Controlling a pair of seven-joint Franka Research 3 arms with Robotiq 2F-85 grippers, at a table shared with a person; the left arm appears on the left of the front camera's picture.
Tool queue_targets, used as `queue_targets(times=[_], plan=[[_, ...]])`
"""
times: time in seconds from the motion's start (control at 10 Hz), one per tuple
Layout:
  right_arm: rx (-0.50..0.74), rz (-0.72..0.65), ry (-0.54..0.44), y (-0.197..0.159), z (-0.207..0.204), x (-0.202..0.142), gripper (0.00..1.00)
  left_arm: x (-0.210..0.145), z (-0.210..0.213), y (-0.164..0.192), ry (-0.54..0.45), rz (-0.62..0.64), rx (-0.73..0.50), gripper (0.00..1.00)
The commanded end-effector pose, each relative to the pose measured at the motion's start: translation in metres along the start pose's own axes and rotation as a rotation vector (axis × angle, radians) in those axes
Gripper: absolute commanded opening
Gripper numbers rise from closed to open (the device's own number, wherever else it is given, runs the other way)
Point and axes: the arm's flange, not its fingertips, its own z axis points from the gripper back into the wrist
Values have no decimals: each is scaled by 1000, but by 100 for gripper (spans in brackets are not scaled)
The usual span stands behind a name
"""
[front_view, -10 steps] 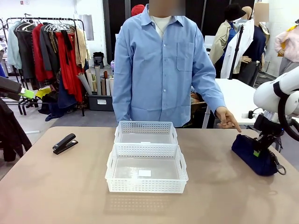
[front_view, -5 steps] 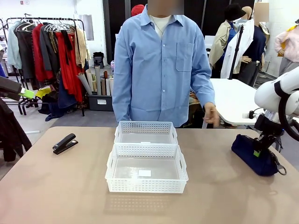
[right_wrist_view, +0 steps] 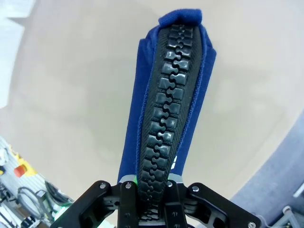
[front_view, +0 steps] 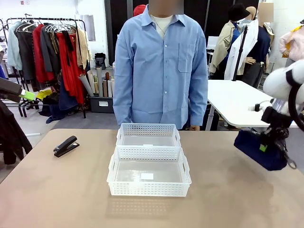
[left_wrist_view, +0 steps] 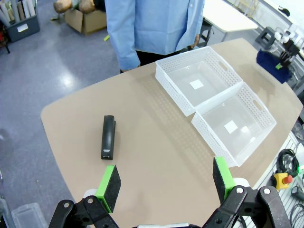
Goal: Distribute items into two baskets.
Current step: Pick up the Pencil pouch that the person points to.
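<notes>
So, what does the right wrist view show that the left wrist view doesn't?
Right wrist view: the black zipper teeth of the navy pouch close up, pinched in the shut right gripper. Left wrist view: the open left gripper, the black stapler, two empty white baskets and the person's blue shirt. Both: the navy pouch, far off in the left wrist view, and the tan table.

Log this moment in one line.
right pincer: shut on pouch | left pincer: open | stapler: on table | baskets: empty
</notes>
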Motion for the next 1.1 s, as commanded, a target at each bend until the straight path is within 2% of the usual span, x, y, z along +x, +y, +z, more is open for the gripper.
queue_targets(times=[0.0, 0.3, 0.6, 1.0], plan=[[7, 123, -51, 30, 49, -2, 0, 1, -1, 1, -17, -6, -14, 100], [12, 353, -99, 88, 110, 3, 0, 1, -1, 1, -17, -6, -14, 100], [84, 574, -79, 131, 148, 5, 0, 1, -1, 1, -17, -6, -14, 100], [-42, 694, -30, 166, 174, -4, 0, 1, -1, 1, -17, -6, -14, 100]])
